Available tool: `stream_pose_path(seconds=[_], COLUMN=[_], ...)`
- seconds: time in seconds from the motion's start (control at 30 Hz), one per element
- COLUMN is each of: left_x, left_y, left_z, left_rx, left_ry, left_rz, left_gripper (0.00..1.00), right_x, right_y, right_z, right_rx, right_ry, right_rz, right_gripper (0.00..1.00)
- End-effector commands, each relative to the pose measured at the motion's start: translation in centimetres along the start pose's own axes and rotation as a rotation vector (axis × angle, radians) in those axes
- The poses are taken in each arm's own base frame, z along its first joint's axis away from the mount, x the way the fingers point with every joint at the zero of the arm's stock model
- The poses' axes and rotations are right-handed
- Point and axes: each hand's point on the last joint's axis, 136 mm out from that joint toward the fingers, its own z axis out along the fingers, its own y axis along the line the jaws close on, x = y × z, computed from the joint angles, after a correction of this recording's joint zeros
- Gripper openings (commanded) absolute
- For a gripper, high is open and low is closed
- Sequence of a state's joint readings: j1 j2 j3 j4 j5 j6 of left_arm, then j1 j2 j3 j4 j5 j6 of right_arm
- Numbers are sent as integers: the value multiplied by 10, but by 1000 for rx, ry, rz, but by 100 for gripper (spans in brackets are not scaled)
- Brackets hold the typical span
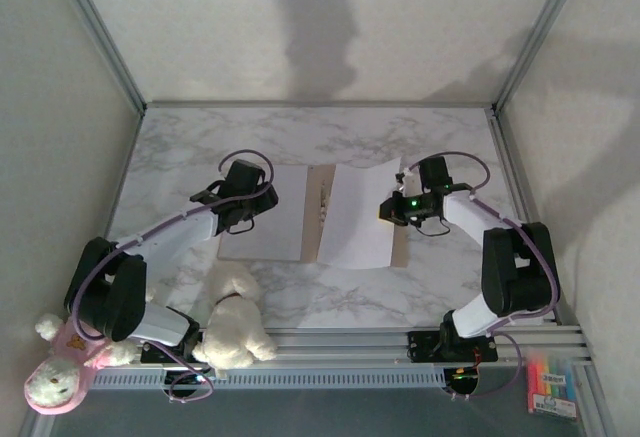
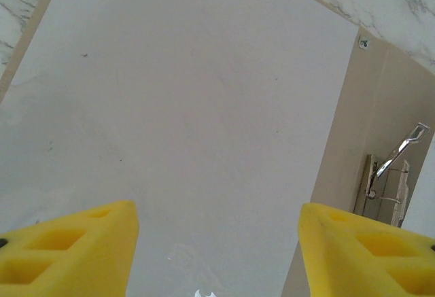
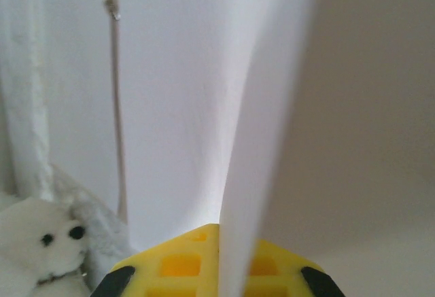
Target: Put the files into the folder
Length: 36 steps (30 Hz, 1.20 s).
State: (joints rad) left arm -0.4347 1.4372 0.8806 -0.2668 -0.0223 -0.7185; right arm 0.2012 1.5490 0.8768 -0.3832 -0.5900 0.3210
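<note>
The tan folder (image 1: pixel 313 219) lies open on the marble table. One white file (image 1: pixel 278 225) rests flat on its left half. A second file (image 1: pixel 355 219) covers the right half, with its right edge lifted. My right gripper (image 1: pixel 396 207) is shut on that raised edge; in the right wrist view the sheet (image 3: pixel 255 127) runs up from between the yellow fingers (image 3: pixel 177 266), with the folder's inside (image 3: pixel 370 107) beyond. My left gripper (image 2: pixel 217 242) hangs open over the flat sheet (image 2: pixel 190 100), nothing between its fingers. The folder's metal clip (image 2: pixel 397 154) shows at the spine.
A white plush dog (image 1: pixel 235 317) sits at the near edge between the arm bases, and a pink-dressed plush (image 1: pixel 58 367) lies at the left base. A pack of coloured markers (image 1: pixel 552 385) lies at the near right. Frame posts and pale walls enclose the table.
</note>
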Motion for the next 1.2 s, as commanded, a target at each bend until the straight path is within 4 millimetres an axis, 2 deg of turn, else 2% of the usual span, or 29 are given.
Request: stream_pose_path(seconds=[0.0,0.33,0.7,1.17], left_x=[-1,3,7,9], left_y=[4,6,2,-8], left_z=[-1,2,9,10], left_rx=[-16,-18,-7,38], left_ry=[5,21,40,65], left_rz=[-3,4,18,52], left_gripper=[63,63,62,62], right_x=[-3,-6,-6,-20], right_y=[-14,-10,13,6], right_z=[2,5,2,-3], right_rx=[86,48,17,108], right_ry=[-12,-38,-25,-13], right_rz=[-8,-35,-288,-311], right_gripper=[0,0,0,0])
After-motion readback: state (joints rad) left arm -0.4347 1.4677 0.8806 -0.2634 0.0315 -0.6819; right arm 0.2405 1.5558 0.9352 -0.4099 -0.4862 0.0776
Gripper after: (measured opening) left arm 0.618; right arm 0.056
